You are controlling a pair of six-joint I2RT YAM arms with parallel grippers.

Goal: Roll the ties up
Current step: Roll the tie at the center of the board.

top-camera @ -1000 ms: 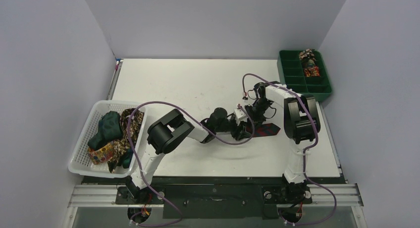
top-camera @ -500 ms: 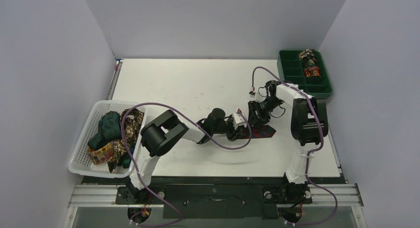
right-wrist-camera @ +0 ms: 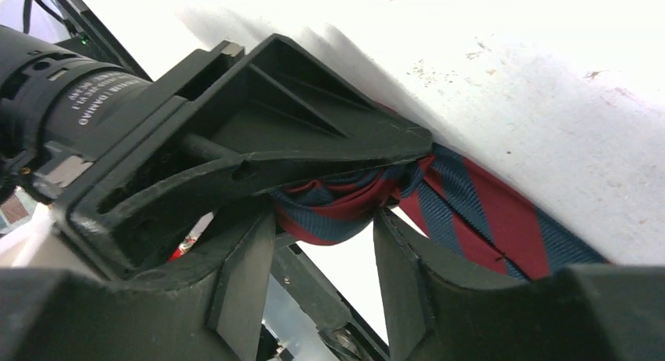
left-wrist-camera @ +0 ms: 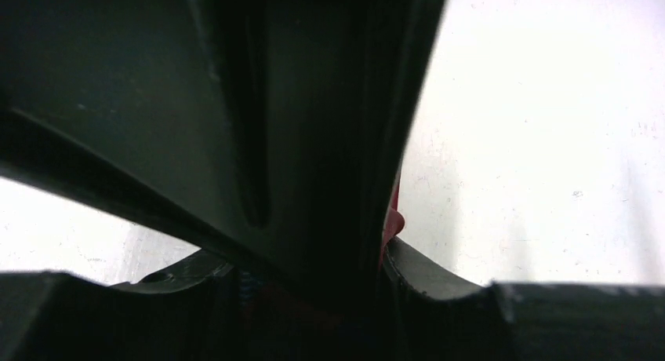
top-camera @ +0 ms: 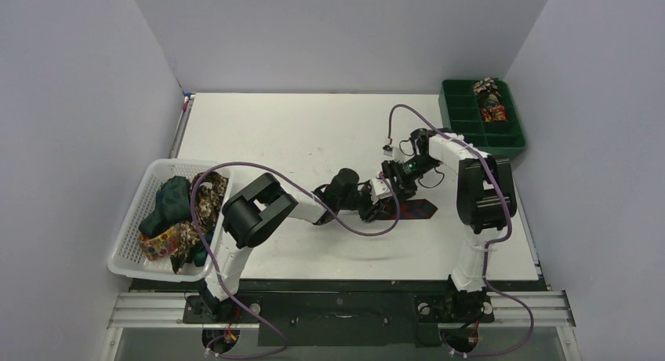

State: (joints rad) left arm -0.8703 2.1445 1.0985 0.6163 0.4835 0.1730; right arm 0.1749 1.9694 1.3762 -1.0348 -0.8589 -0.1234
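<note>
Navy fabric with red diagonal stripes: one striped tie (right-wrist-camera: pixel 502 220) lies on the white bench (top-camera: pixel 274 133), right of centre where the two arms meet. Its free part lies flat on the bench, and its other end is folded into a bunch. The left claw (top-camera: pixel 379 210) pinches that bunch, and both of its fingers are visible. The right claw (right-wrist-camera: pixel 323 220) is spread, one finger on each side of the fold. The left wrist view is partly blocked by a dark body, leaving much white bench and a sliver of red. At the left edge, one white mesh basket (top-camera: pixel 125 255) holds a heap of loose ties (top-camera: pixel 174 200), too tangled to count. One green compartment tray (top-camera: pixel 463 137) at the far right holds rolled ties (top-camera: pixel 491 102), at least two.
</note>
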